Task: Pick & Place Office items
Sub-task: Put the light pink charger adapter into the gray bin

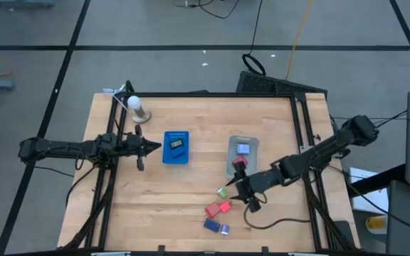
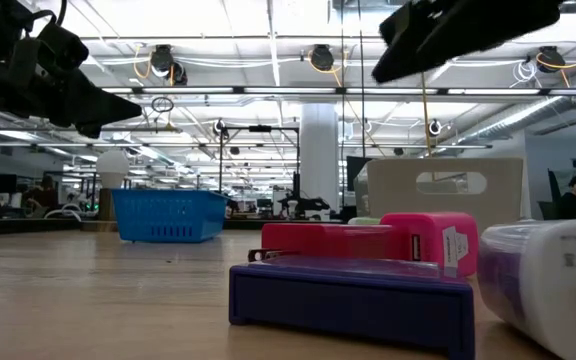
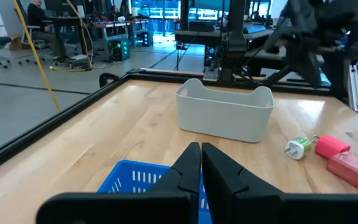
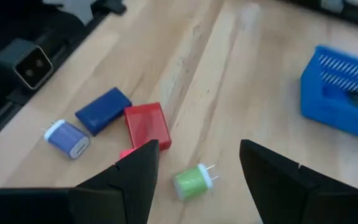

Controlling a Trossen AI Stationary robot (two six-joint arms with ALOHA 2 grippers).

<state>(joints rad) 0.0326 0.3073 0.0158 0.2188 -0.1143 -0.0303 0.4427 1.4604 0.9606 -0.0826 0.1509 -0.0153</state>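
Observation:
Several small office items lie on the wooden table near its front middle: a green plug point(image 4: 193, 180), a red block point(image 4: 146, 126), a dark blue block point(image 4: 103, 111), a pale blue plug point(image 4: 68, 138) and a pink piece point(image 1: 224, 207). My right gripper point(image 4: 197, 168) hangs open above the green plug point(image 1: 222, 192), slanting down, its fingers on either side of the plug and clear of it. My left gripper point(image 1: 142, 147) is shut and level, just left of the blue basket point(image 1: 176, 147), which holds a dark item.
A grey bin point(image 1: 243, 155) with a pale blue and a red item inside stands right of the basket, just beyond my right gripper. A white lamp-like object point(image 1: 137, 107) stands at the far left corner. Bare wood lies at the front left point(image 1: 148, 213).

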